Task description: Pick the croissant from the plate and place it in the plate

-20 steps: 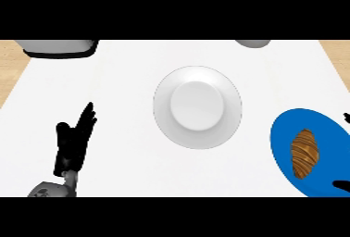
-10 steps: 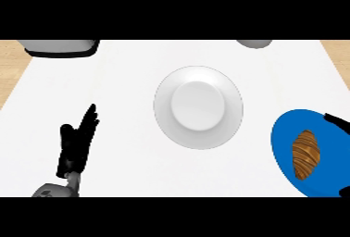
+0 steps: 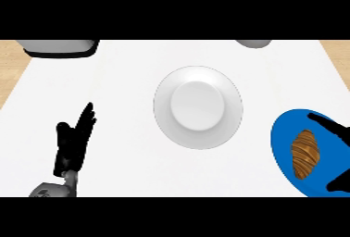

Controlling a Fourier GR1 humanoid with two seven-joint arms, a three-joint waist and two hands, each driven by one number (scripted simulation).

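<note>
**Head view: one croissant (image 3: 305, 152) on the blue plate (image 3: 282, 139)**

Two plates lie on the white counter (image 3: 123, 88): a white plate (image 3: 164, 106) in the middle and the blue plate at the right edge. They are near each other but not touching. The single croissant lies lengthwise on the blue plate.

Two robot hands show. The right robot hand (image 3: 331, 127) is spread wide over the blue plate, with straight fingers beyond the croissant and the thumb nearer the lower edge, not closed on it. The left robot hand (image 3: 74, 139) rests at lower left, fingers straight, holding nothing.

Two more things sit at the far edge: a dark-rimmed grey thing (image 3: 58, 46) and a small grey thing (image 3: 253, 43).
</note>
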